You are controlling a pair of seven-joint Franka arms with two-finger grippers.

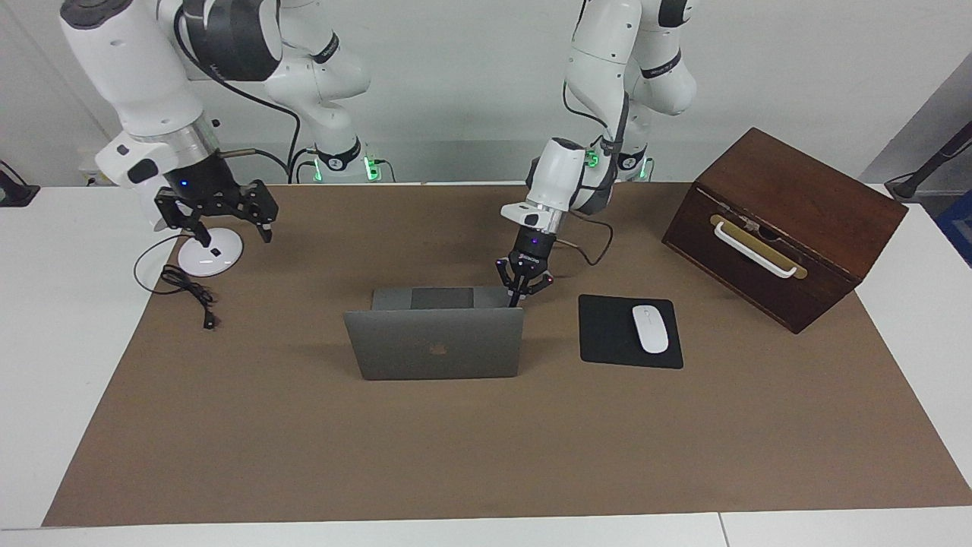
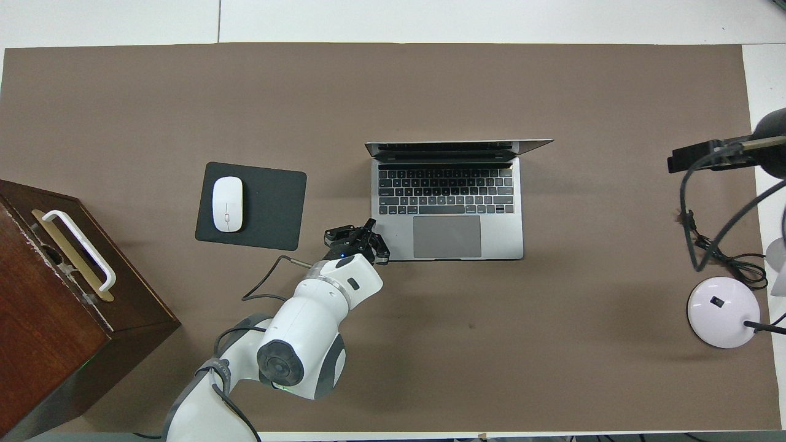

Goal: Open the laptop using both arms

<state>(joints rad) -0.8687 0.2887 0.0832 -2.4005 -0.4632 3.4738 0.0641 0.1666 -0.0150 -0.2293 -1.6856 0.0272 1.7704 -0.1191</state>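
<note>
Only readable sign: dark apple logo on the laptop [image 1: 434, 346] lid, centred, seen from the facing view. Keyboard key legends too small to read. No other legible text.

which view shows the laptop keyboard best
The overhead view: the open laptop faces that camera, so its keys and trackpad show fully. The facing view shows only the lid's back with its logo and a strip of the base above the lid.
</note>
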